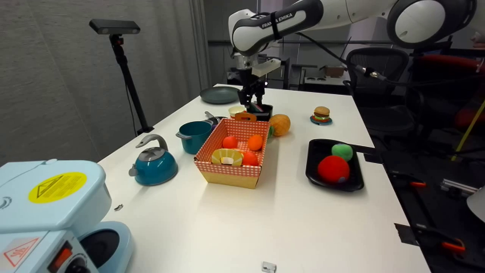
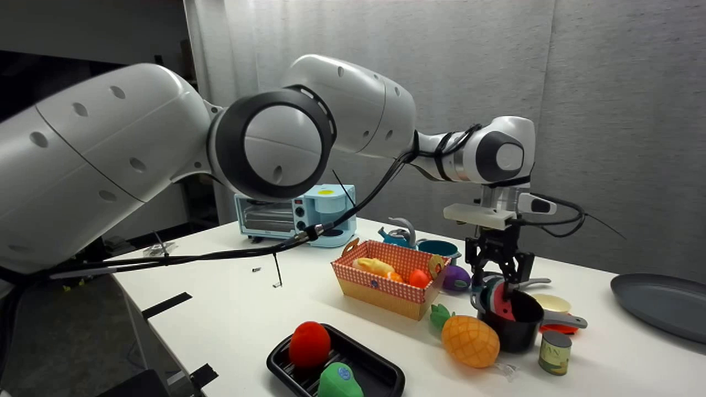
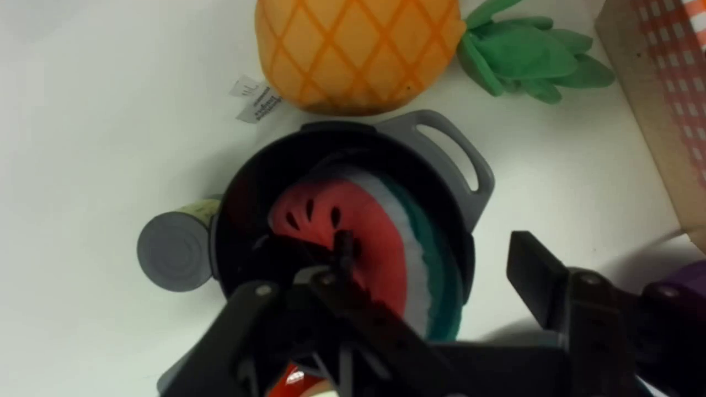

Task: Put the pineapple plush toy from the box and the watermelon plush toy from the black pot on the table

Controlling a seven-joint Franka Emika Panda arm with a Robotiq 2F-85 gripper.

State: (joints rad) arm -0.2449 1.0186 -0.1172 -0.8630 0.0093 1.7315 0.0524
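Note:
The pineapple plush toy (image 2: pixel 470 341) lies on the white table (image 1: pixel 303 227), between the checked box (image 2: pixel 380 300) and the round black pot (image 2: pixel 521 325). Its green leaves (image 3: pixel 524 55) point to the box in the wrist view. The watermelon plush toy (image 3: pixel 391 231) leans inside the black pot (image 3: pixel 237 182), its rind rising past the rim. My gripper (image 3: pixel 436 259) is open around it: one finger is over the red face within the pot, the other is outside the rim on the rind side, apart from it. The gripper (image 2: pixel 493 286) points down at the pot. The pot's bottom is hidden.
A can (image 2: pixel 555 353) stands beside the pot. A cream bowl (image 2: pixel 551 303), purple toy (image 2: pixel 456 278) and teal saucepan (image 1: pixel 195 136) are close by. A black tray (image 1: pixel 360 178) holds red and green toys. A burger toy (image 1: pixel 321 115) and grey plate (image 1: pixel 219 94) lie farther off.

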